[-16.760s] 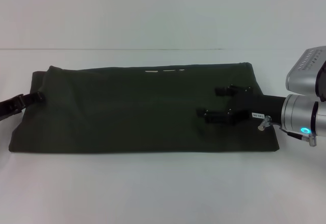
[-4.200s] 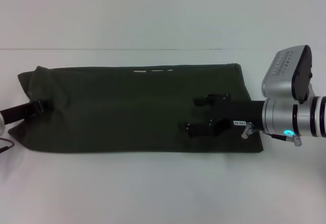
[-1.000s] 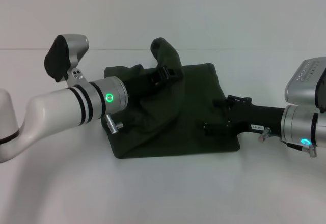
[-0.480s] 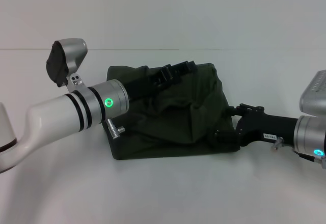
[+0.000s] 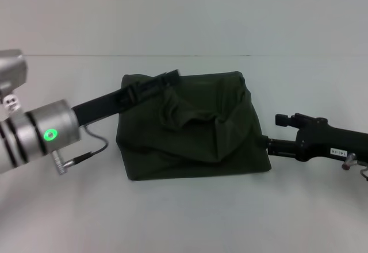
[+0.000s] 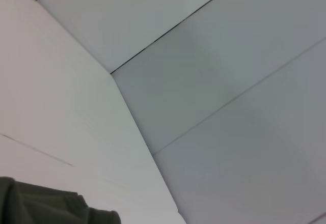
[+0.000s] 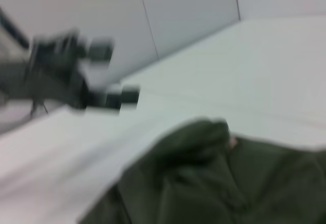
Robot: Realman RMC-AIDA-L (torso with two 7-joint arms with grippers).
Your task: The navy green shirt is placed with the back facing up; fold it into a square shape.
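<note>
The navy green shirt lies folded into a rough square on the white table. Its top layer is rumpled, with a ridge across the middle. My left gripper reaches in high from the left, its tip above the shirt's far left corner. My right gripper is open and empty at the shirt's right edge, its lower finger touching the cloth there. A corner of the shirt shows in the left wrist view. The shirt's rumpled cloth shows at the bottom of the right wrist view.
The table runs back to a pale wall. My left arm's silver wrist with a green light hangs over the table's left side. My right arm's black body lies along the right.
My left gripper has pulled back to the left, and the cloth it carried over now lies on the shirt. My right gripper has slid right, off the shirt to its edge.
</note>
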